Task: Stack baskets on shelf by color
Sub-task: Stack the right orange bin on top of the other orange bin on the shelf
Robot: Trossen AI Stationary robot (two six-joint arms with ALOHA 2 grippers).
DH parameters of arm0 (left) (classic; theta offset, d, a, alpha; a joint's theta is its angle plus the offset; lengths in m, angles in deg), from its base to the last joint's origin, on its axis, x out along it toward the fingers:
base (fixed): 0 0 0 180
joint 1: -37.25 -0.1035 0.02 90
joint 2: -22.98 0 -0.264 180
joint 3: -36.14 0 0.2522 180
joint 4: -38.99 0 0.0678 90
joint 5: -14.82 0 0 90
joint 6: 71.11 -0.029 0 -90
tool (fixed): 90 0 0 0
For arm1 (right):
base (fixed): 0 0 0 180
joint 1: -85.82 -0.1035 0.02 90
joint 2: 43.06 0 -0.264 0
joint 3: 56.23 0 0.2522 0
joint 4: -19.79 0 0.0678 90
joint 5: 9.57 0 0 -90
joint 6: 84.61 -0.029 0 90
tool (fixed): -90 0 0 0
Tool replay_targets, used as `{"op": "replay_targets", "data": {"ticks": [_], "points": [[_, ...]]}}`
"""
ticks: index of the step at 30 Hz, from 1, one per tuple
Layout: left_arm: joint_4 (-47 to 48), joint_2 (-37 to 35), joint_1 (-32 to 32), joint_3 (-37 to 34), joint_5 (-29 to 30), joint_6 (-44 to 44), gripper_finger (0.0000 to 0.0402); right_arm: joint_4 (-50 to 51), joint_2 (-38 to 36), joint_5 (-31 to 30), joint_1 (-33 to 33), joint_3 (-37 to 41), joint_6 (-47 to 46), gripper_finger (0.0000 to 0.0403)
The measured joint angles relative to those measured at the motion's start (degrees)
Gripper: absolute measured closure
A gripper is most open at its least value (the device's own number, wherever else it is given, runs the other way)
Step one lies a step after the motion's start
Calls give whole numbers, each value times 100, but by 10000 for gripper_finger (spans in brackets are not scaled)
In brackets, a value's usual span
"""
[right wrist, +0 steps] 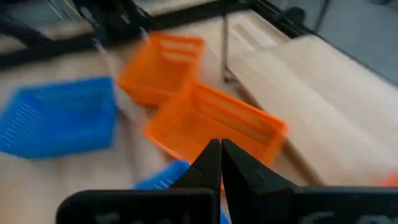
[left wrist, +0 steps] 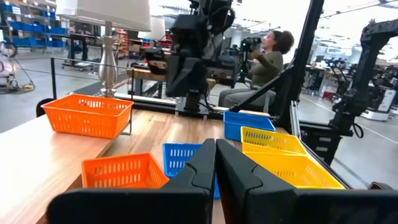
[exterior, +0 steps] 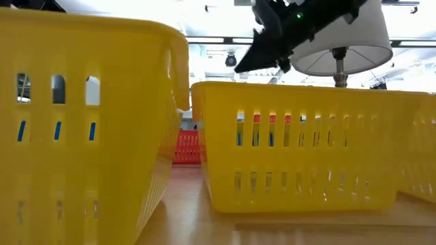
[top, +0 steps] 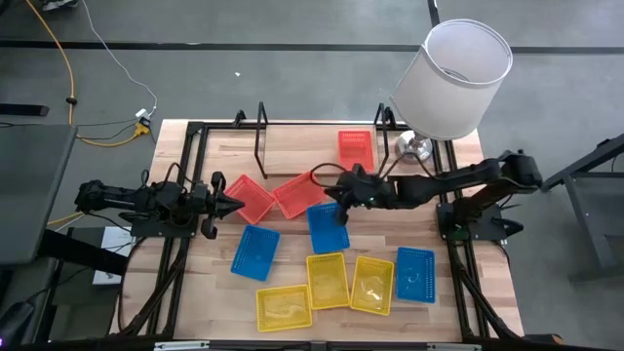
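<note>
Overhead, slotted rectangular plastic baskets [top: 329, 280] dot the pale wooden table [top: 292, 156].

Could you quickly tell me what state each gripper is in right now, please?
Left gripper: shut, holding nothing, beside a red basket.
Right gripper: shut, holding nothing, above the table by another red basket.

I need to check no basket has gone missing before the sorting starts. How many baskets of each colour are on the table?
Red baskets: 3 (one on the shelf, two on the tabletop)
Blue baskets: 3
Yellow baskets: 3
Total: 9
</note>
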Motion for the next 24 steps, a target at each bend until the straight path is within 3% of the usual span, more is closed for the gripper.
{"op": "replay_targets", "data": {"ticks": [6,13,18,24], "points": [[2,0,-1,0,5,0,398,602,858,-383,94,-671,-363,383],[35,0,1,1,3,18,398,1814,1949,-1018,277,-1717,-844,270],[50,0,0,-2,1,18,398,2089,2366,-775,388,-2117,-1210,202],[48,0,1,0,1,20,398,2315,2536,-872,424,-2125,-1823,184]]}}
